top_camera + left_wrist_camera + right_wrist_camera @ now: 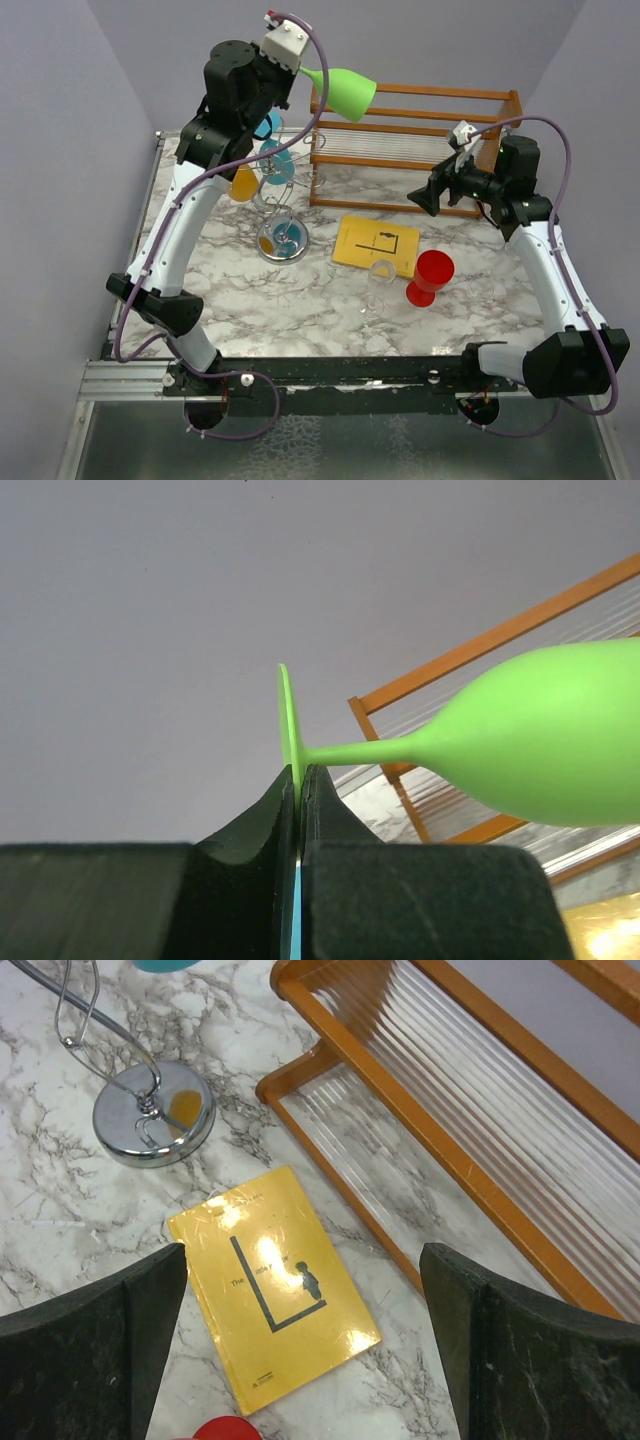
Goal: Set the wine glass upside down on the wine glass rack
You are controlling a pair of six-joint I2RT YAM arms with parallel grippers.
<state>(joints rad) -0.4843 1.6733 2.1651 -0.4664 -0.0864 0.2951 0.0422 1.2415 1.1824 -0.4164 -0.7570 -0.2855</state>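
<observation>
My left gripper (303, 68) is raised high at the back and is shut on the round foot of a green wine glass (345, 91); the glass lies sideways, bowl pointing right. In the left wrist view the foot (288, 730) is pinched between the fingers and the bowl (545, 740) fills the right side. The silver wire wine glass rack (280, 205) stands below on its round shiny base (152, 1115), with blue and orange glasses hanging on it. My right gripper (424, 199) is open and empty above the table, over a yellow book (270, 1280).
An orange-brown wooden slatted rack (415, 140) stands at the back right, also in the right wrist view (470, 1100). A yellow book (376, 245), a clear glass (380, 280) and a red wine glass (430, 277) sit on the marble table (300, 300).
</observation>
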